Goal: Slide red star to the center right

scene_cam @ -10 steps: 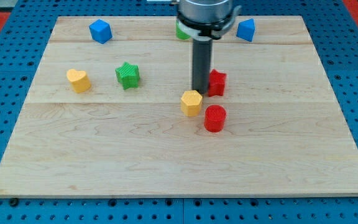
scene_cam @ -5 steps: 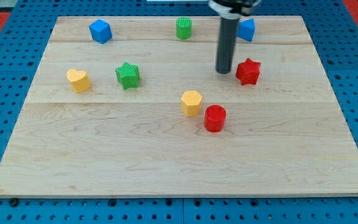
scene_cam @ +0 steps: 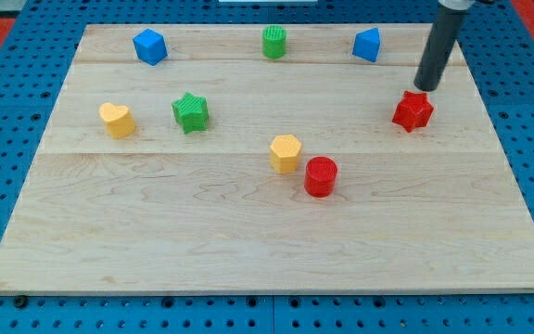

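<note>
The red star [scene_cam: 413,111] lies on the wooden board [scene_cam: 267,232] toward the view's right, a little above mid-height. My tip [scene_cam: 425,88] is just above the star toward the view's top and slightly to its right, very close to it or touching. The rod rises to the view's top right.
A red cylinder [scene_cam: 321,176] and a yellow hexagon [scene_cam: 286,153] sit near the middle. A green star [scene_cam: 191,112] and a yellow heart [scene_cam: 117,119] are at the left. A blue block [scene_cam: 149,45], a green cylinder [scene_cam: 273,42] and another blue block [scene_cam: 367,44] line the top.
The red star has slid from near the middle toward the view's right. My tip has moved right with it, from the star's left side to just above it.
</note>
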Robot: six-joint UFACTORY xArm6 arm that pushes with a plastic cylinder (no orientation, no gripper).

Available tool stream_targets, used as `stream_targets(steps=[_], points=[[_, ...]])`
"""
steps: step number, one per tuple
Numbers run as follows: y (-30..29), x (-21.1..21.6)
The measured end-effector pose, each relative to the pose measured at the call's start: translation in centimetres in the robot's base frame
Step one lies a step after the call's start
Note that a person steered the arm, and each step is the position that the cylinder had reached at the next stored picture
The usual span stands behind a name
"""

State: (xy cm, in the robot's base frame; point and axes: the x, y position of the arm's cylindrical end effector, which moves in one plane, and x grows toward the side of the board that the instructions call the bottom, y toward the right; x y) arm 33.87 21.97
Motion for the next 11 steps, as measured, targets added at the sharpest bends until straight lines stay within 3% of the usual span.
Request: stream_targets(steps=[2, 4, 7, 9, 11], points=[[-4.1, 4.4], [-5.2, 4.0], [-6.6, 0.7], [-15.3, -6.4], [-20.8, -6.5]])
